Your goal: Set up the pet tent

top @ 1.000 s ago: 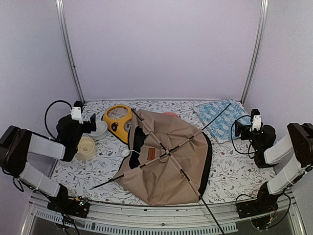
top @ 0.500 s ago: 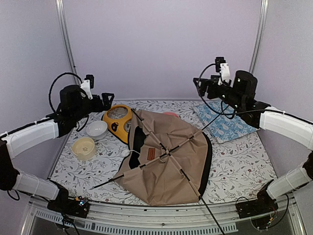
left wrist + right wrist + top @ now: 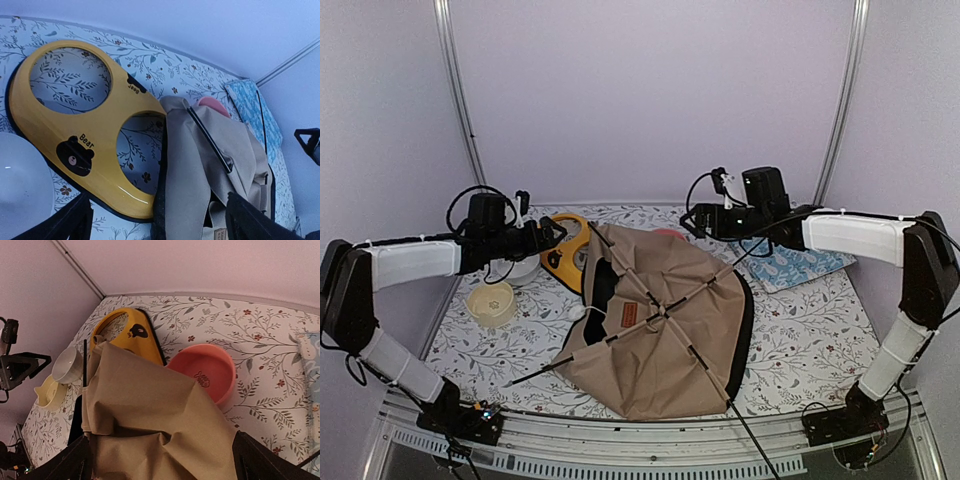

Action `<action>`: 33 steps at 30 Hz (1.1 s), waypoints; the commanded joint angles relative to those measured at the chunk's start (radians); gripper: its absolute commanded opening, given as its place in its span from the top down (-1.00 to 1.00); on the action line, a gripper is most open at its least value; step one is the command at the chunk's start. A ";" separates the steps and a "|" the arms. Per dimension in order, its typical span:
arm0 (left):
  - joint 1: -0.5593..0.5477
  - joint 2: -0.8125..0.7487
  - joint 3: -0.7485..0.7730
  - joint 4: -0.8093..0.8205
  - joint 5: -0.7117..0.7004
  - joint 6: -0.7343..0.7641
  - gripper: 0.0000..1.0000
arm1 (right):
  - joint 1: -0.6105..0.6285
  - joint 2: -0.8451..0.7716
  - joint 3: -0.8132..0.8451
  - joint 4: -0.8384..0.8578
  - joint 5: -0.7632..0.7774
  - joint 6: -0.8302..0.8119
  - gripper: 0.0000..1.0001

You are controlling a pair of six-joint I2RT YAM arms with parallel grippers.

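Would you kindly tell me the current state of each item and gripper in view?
pet tent: collapsed, not standing.
yellow feeder: both holes empty.
pink bowl: upright, empty, partly hidden by the tent.
white bowl: upright, empty.
cream bowl: upright, empty.
left gripper: jaws open, empty.
right gripper: jaws open, empty.

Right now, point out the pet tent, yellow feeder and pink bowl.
pet tent (image 3: 655, 365), top external view, tan canvas panel
yellow feeder (image 3: 107, 115), left wrist view, bridge between holes
pink bowl (image 3: 210, 367), right wrist view, inner floor

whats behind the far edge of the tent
A pink bowl sits behind the tent, partly hidden by its fabric. Whatever lies under the canvas cannot be seen.
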 commanded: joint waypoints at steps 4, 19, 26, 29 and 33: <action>-0.006 0.101 0.000 0.076 0.210 -0.160 -0.78 | 0.160 0.214 0.333 -0.163 -0.105 -0.067 -0.99; -0.001 0.241 0.053 0.186 0.273 -0.211 -0.46 | 0.332 0.440 0.564 -0.368 0.163 -0.132 0.34; -0.004 0.301 0.076 0.241 0.311 -0.233 -0.36 | 0.336 0.411 0.471 -0.371 0.132 -0.141 0.40; -0.008 0.320 0.092 0.247 0.322 -0.232 -0.35 | 0.339 0.406 0.446 -0.373 0.129 -0.140 0.40; -0.013 0.350 0.113 0.248 0.328 -0.228 -0.35 | 0.339 0.401 0.442 -0.374 0.114 -0.140 0.41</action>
